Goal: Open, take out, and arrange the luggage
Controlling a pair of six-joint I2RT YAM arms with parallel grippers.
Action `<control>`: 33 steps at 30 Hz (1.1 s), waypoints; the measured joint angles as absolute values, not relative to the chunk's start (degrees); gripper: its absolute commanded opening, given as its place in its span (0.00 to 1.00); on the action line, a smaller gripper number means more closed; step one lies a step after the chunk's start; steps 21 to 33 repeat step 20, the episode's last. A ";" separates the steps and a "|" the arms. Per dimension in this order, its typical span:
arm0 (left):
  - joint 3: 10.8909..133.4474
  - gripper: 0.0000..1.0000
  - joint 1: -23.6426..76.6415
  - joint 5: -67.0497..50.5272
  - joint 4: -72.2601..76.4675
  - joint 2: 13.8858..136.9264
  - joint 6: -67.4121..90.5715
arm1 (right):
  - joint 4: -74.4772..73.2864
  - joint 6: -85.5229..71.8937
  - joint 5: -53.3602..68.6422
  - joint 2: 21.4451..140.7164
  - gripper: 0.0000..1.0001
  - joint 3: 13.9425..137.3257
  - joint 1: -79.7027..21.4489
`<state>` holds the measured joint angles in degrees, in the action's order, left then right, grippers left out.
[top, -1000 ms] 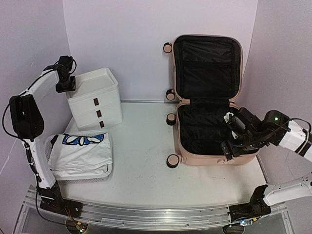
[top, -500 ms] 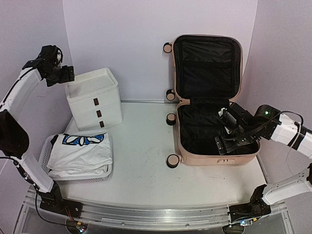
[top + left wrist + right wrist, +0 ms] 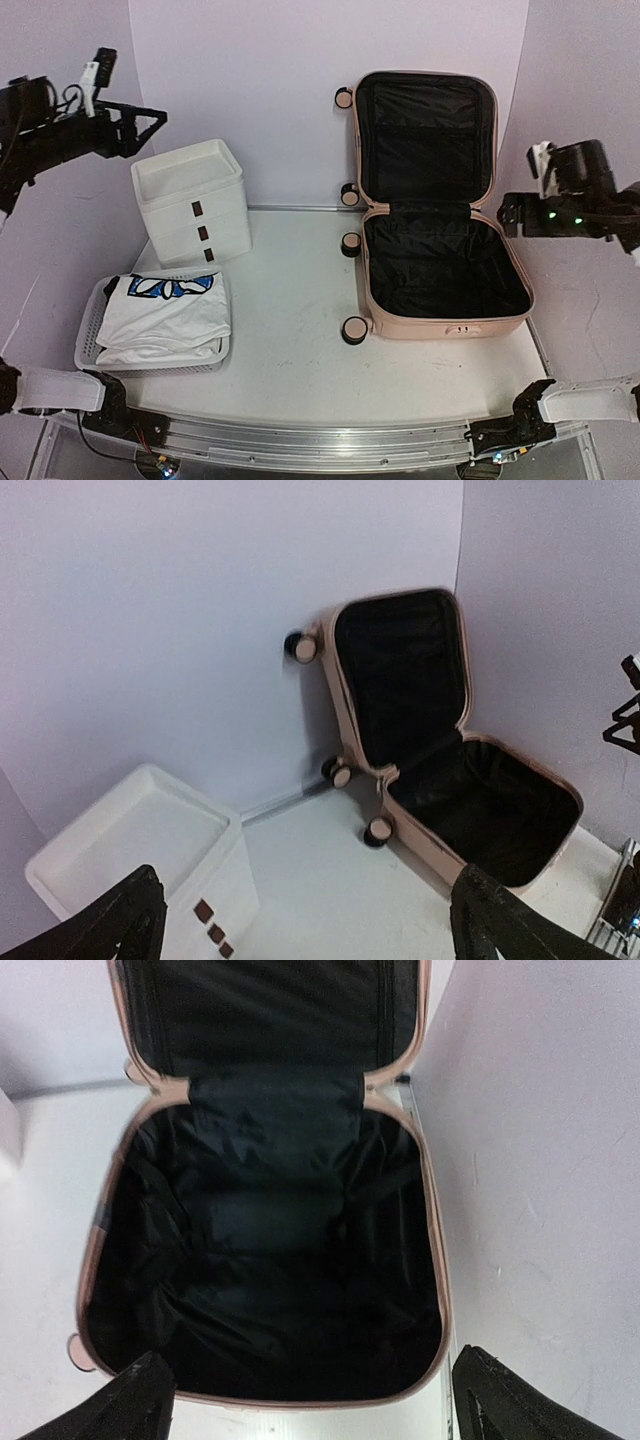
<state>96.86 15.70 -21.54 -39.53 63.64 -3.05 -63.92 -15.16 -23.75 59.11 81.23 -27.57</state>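
Observation:
The pale pink luggage [image 3: 446,325] lies open at the right of the table, its lid [image 3: 425,130] propped against the back wall. Only black lining shows inside both halves. My left gripper [image 3: 150,124] hangs high at the far left, above and left of the white drawer unit, open and holding nothing. In the left wrist view the luggage [image 3: 400,670] sits far off, beyond my wide-apart gripper [image 3: 310,930]. My right gripper [image 3: 510,215] hovers above the luggage's right edge, open and holding nothing. In the right wrist view the lower shell [image 3: 270,1240] lies below my gripper [image 3: 320,1405].
A white drawer unit [image 3: 195,205] [image 3: 130,850] with an open top tray stands at the back left. In front of it a white mesh basket [image 3: 88,335] holds a folded white shirt with a blue print [image 3: 165,305]. Walls close in behind and on both sides.
My right gripper has lifted out of the luggage's lower shell and drawn back to the right. My left gripper has opened and risen up, away from the drawer unit.

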 measured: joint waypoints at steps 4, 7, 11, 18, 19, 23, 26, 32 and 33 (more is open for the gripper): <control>90.87 0.99 15.55 -21.89 -31.59 53.39 -3.11 | -63.51 -11.18 -22.63 55.20 0.98 89.82 -27.57; 88.38 0.99 15.55 -21.41 -26.33 48.31 -3.07 | -63.13 -9.19 -22.55 53.28 0.98 93.41 -27.57; 88.23 0.99 15.55 -20.75 -22.24 47.90 -3.01 | -62.67 -7.64 -22.87 52.45 0.98 93.69 -27.57; 87.61 0.99 15.55 -20.01 -21.50 51.09 -2.72 | -61.67 -6.37 -23.24 52.07 0.98 89.47 -27.57; 87.61 0.99 15.55 -19.86 -21.50 51.33 -2.68 | -61.39 -6.15 -23.18 51.79 0.98 88.90 -27.57; 87.61 0.99 15.55 -19.73 -21.50 51.64 -2.55 | -61.04 -5.98 -23.14 51.44 0.98 88.18 -27.57; 87.61 0.99 15.55 -19.73 -21.50 51.64 -2.55 | -61.04 -5.98 -23.14 51.44 0.98 88.18 -27.57; 87.61 0.99 15.55 -19.73 -21.50 51.64 -2.55 | -61.04 -5.98 -23.14 51.44 0.98 88.18 -27.57; 87.61 0.99 15.55 -19.73 -21.50 51.64 -2.55 | -61.04 -5.98 -23.14 51.44 0.98 88.18 -27.57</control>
